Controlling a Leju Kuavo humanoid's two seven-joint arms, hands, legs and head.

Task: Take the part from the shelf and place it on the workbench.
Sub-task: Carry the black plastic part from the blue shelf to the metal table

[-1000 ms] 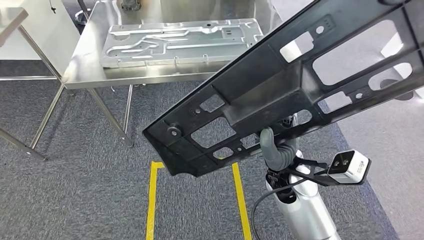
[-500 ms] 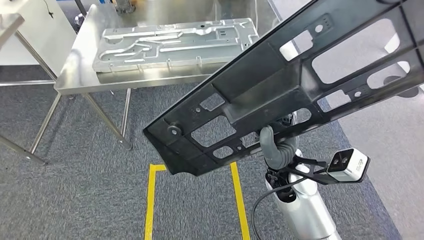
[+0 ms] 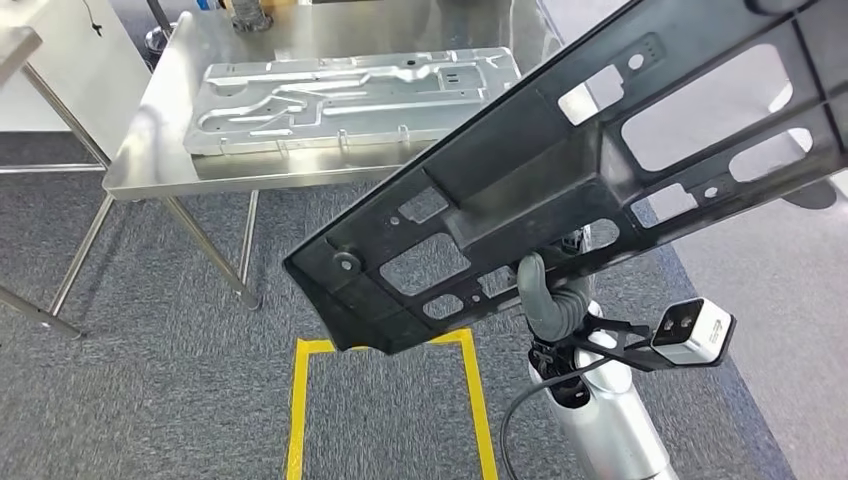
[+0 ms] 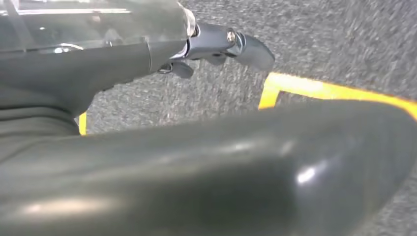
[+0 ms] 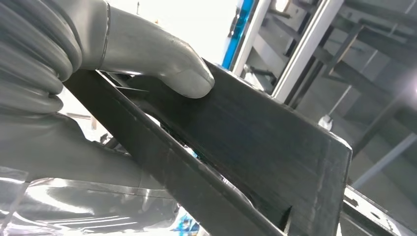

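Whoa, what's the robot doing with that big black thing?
The robot's right hand grips a long black part from below, its thumb pressed on the part's face, holding it tilted above the carpet. Ahead stands a steel workbench with a silver panel lying on it. The black part is not on the bench yet. Yellow tape marks the floor below. The left hand hangs over the carpet, holding nothing.

Ahead of me stands a shiny stainless-steel table (image 3: 150,170) on slanted thin metal legs, a pressed silver sheet-metal panel (image 3: 340,95) lying flat along its top. Below me, grey speckled carpet (image 3: 150,380) covers the floor, marked with a rectangle of yellow tape (image 3: 300,410). A paler grey floor strip (image 3: 770,290) runs along my right.
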